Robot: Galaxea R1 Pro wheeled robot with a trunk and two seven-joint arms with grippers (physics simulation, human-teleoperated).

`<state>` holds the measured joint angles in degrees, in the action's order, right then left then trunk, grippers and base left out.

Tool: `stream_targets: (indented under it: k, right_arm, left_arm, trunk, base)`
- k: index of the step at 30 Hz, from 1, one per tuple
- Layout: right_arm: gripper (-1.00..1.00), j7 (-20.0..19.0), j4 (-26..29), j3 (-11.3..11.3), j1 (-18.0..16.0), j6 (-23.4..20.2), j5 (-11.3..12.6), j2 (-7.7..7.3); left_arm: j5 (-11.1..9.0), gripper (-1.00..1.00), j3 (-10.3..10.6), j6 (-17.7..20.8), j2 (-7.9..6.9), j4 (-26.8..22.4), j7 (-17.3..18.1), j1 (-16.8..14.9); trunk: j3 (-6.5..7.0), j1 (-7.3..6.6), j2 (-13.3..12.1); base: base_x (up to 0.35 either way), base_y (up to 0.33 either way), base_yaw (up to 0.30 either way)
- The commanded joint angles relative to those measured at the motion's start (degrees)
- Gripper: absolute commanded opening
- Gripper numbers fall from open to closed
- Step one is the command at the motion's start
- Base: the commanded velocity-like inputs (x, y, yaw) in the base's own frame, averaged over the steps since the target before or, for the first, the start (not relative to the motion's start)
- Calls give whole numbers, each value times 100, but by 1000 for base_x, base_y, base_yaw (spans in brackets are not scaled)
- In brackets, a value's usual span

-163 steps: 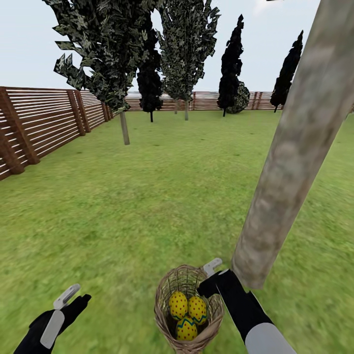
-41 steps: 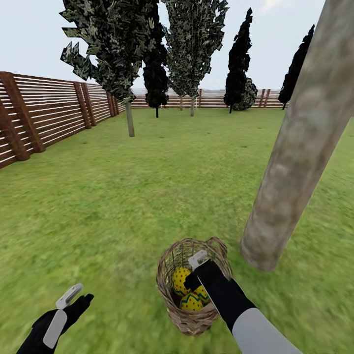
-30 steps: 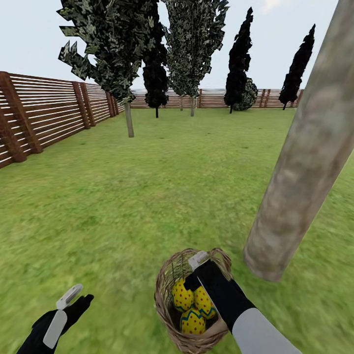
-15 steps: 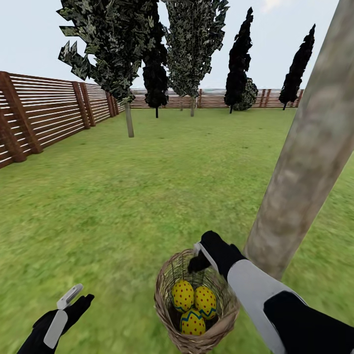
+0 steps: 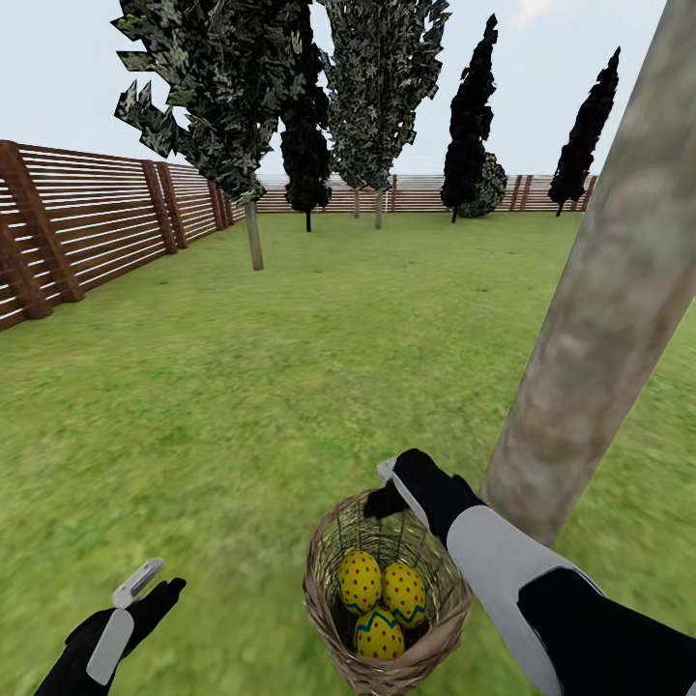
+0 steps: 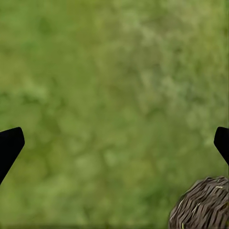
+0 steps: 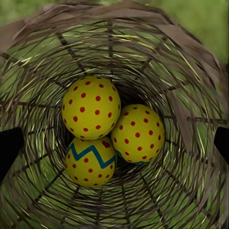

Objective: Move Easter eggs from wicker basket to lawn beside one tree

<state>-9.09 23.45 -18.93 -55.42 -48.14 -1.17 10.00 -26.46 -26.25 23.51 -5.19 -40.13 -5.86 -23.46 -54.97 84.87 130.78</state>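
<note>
The wicker basket (image 5: 387,604) stands upright on the lawn (image 5: 290,387) just beside the foot of the tree (image 5: 590,319), whose thick mottled trunk rises on the side of the basket toward the robot's right. All three Easter eggs (image 5: 380,604) lie together at the bottom of the basket, touching one another; in the right wrist view the eggs (image 7: 107,133) sit in a tight cluster, two showing red dots and one showing a blue-green zigzag band, with the woven wall of the basket (image 7: 191,71) ringing them. The right claw (image 5: 391,483) hangs over the far rim of the basket, above the eggs and apart from them; its two dark fingertips (image 7: 9,148) stand wide apart at opposite edges of the right wrist view, holding nothing. The left claw (image 5: 145,585) hovers over bare grass well to the left of the basket, its fingertips (image 6: 9,145) likewise spread wide and empty, with a piece of the basket's weave (image 6: 202,205) just showing near one of them. A brown slatted fence (image 5: 87,232) runs along the garden beyond the basket, with thinner and darker trees (image 5: 232,106) standing in front of it.
</note>
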Motion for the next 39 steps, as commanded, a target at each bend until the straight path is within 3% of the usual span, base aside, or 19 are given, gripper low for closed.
stream_targets:
  k: [1,5,25,36,39]
  right_arm:
    - [100,-15,-1,-16,-6,42,-13,0]
    - [100,-14,-15,-17,-4,145,-5,0]
    - [100,-5,-213,-22,13,178,14,0]
    - [100,-5,-224,-31,14,561,-5,0]
    - [100,-5,-231,-32,14,770,-6,0]
  left_arm:
    - [-61,100,-3,31,1,-12,-38,-1]
    - [-61,100,-3,31,1,-15,-38,-1]
    - [-61,100,-3,31,-30,27,-38,-1]
    - [-61,100,-3,31,-25,23,-38,-1]
    - [-61,100,-3,31,-26,23,-38,-1]
  trunk:
    - [-6,-1,2]
    - [-6,-1,2]
    - [-365,438,805]
    - [-562,680,1246]
    - [-629,688,1250]
  base:
    - [0,0,0]
    - [0,0,0]
    - [0,0,0]
    - [0,0,0]
    - [0,0,0]
